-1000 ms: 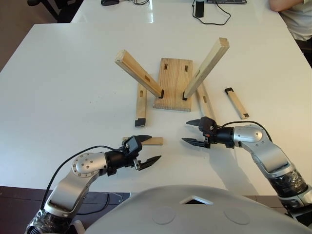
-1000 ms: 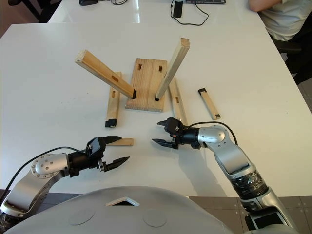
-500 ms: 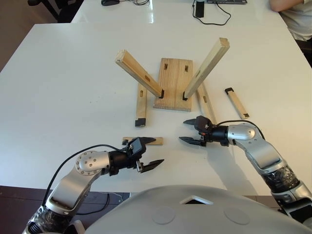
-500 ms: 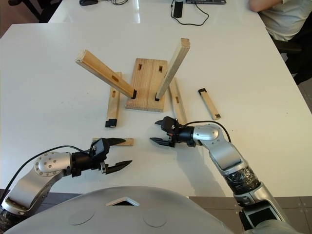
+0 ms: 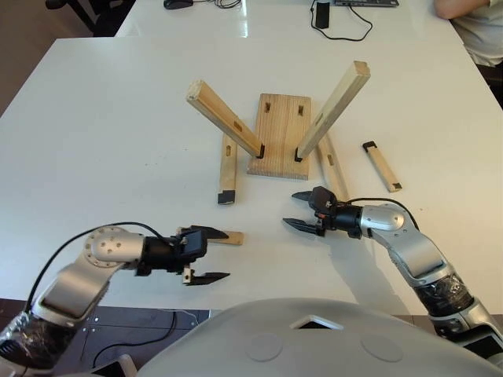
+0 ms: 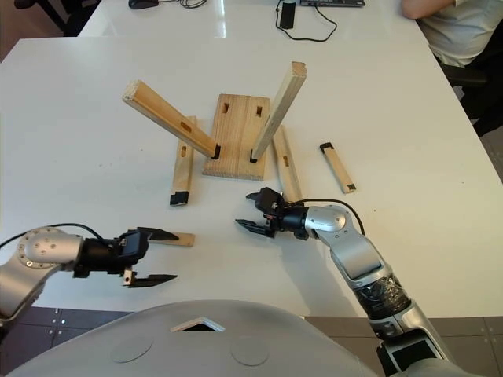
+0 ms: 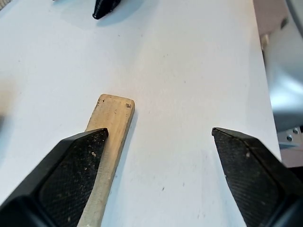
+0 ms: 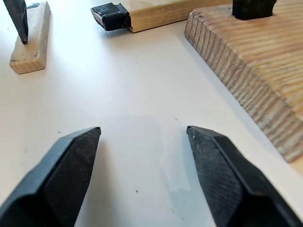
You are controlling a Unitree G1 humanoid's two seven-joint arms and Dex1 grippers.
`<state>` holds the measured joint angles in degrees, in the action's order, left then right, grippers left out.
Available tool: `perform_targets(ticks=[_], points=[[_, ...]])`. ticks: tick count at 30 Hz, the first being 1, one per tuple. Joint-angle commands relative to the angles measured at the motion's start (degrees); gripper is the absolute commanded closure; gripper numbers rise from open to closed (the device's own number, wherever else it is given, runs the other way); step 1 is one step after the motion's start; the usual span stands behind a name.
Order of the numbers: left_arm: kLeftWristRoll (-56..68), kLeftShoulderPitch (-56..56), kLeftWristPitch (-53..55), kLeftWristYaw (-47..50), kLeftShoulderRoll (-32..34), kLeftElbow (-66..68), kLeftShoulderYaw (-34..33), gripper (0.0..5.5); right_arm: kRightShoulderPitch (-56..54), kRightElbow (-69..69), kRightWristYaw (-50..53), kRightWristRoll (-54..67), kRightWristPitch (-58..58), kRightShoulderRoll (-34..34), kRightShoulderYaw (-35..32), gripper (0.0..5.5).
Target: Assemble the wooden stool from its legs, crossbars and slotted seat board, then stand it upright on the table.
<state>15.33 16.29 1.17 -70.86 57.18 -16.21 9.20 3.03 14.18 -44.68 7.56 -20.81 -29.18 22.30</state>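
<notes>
The slotted seat board [image 5: 279,135] lies flat mid-table with two legs [image 5: 224,118] [image 5: 334,110] plugged in and slanting outward. A third leg [image 5: 228,169] with a black tip lies left of the board, and another [image 5: 332,166] lies at its right side. A short crossbar [image 5: 228,236] rests near the front edge. My left gripper [image 5: 211,254] is open, with one finger [image 7: 71,179] over the crossbar [image 7: 111,142] and the other on bare table. My right gripper [image 5: 293,210] is open, low over the table, just in front of the board [image 8: 251,90].
A second short crossbar [image 5: 382,166] lies to the right of the board. A black device with cables [image 5: 321,14] sits on the table behind. White tabletop [image 5: 118,141] spreads wide to the left.
My left arm drew back to the left, and the short crossbar slid left with it. My right gripper crept a little to the left, staying open.
</notes>
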Motion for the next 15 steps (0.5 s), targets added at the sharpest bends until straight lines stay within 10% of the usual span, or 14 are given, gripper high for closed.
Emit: perform_targets(ticks=[1,15], points=[[-10.29,-10.14,-13.18,-9.36,4.36,17.75,5.07,1.42,-0.23,0.56,1.16,-0.64,-0.95,1.09,0.38,2.13],[-10.70,-32.48,-17.50,-2.97,-3.07,31.34,-0.17,1.42,2.45,1.55,4.37,0.12,-2.08,4.26,-0.01,2.13]])
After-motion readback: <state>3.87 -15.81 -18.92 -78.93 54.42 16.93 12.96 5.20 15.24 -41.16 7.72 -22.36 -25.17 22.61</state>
